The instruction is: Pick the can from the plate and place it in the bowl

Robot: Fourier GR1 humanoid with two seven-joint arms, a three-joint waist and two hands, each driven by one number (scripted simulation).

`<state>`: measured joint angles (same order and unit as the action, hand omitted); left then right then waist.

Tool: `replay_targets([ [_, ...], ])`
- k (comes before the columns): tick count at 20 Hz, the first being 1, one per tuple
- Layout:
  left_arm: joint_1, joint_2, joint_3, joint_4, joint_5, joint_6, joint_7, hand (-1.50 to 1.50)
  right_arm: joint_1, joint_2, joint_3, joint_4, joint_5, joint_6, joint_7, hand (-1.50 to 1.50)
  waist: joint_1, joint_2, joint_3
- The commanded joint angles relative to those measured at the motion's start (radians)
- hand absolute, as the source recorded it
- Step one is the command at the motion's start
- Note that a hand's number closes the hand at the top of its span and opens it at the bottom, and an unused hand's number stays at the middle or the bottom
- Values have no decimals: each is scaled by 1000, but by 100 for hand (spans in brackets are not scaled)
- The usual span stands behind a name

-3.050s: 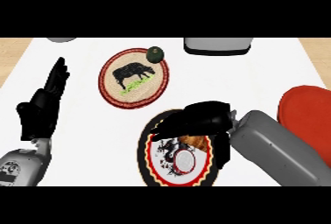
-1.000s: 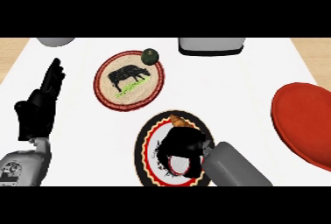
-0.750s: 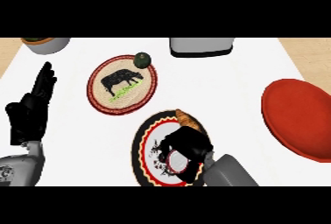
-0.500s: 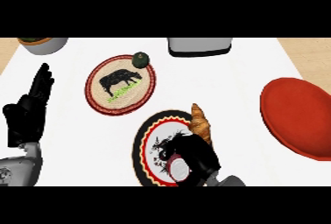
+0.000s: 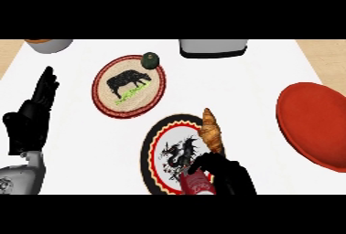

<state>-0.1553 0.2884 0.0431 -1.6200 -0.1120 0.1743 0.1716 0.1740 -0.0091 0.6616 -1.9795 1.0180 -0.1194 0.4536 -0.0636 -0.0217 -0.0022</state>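
The right hand (image 5: 226, 172) curls round the red can (image 5: 195, 184), which it holds tilted over the near part of the dragon plate (image 5: 162, 132), beside a croissant (image 5: 211, 130). The left hand (image 5: 32, 118) rests open at the left edge, fingers up. The red bowl (image 5: 314, 123) sits well apart on the right of the table (image 5: 243, 87).

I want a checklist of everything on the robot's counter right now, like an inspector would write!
Surface: white counter, wood at the far corners.
Job's things: red can held over the dragon plate; red bowl at right.
Clutter: croissant on the dragon plate's rim; boar plate with a dark green fruit on its edge; grey container; another pot far left.
Hands: right hand curled on the can; left hand open, resting at left.
Cables: nothing seen.
Surroundings: nothing seen.
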Motion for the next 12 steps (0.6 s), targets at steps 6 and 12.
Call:
replay_targets([
  [6,-19,-8,-6,-30,15,-41,17,0,143,-51,-85,-334,111,-31,170,150,58,20,2],
  [12,-56,-32,-14,50,-19,-29,-39,0,111,-155,-456,-388,-213,-12,72,150,57,23,3],
])
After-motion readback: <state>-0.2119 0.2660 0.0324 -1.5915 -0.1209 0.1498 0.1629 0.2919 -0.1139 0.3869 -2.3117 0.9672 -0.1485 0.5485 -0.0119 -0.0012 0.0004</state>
